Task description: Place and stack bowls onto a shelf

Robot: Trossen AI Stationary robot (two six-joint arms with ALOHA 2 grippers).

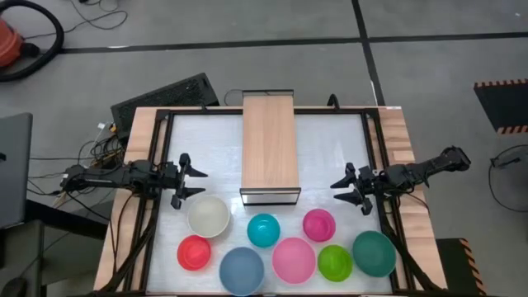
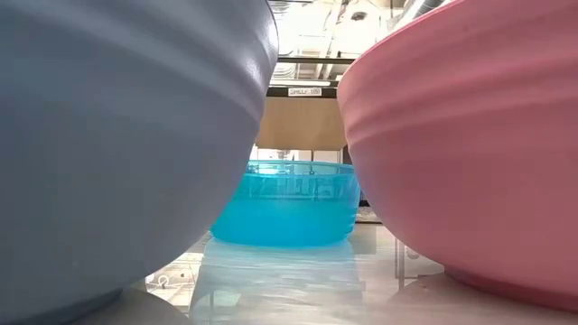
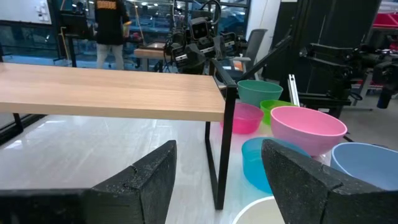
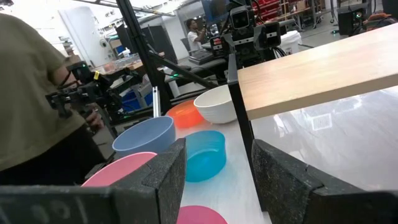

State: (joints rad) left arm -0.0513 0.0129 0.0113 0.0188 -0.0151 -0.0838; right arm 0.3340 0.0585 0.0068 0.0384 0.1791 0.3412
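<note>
Eight bowls on table, none on shelf [image 1: 270,140] yet; shelf top bare, mid-table, far of the cluster
L to R:
- left gripper [image 1: 193,179]: fingers spread, empty, just far-left of white bowl [image 1: 208,216]
- other bowls: red bowl [image 1: 194,252], grey-blue bowl [image 1: 242,269], cyan bowl [image 1: 263,229], light pink bowl [image 1: 294,259], magenta bowl [image 1: 318,224], green bowl [image 1: 335,262], teal bowl [image 1: 374,252]
- right gripper [image 1: 347,190]: fingers apart, empty, far-right of magenta

Risks: bowls packed close, so a descending finger prob knocks a neighbour; smooth rims may slip; shelf narrow, off-centre stack could tip off edge
</note>
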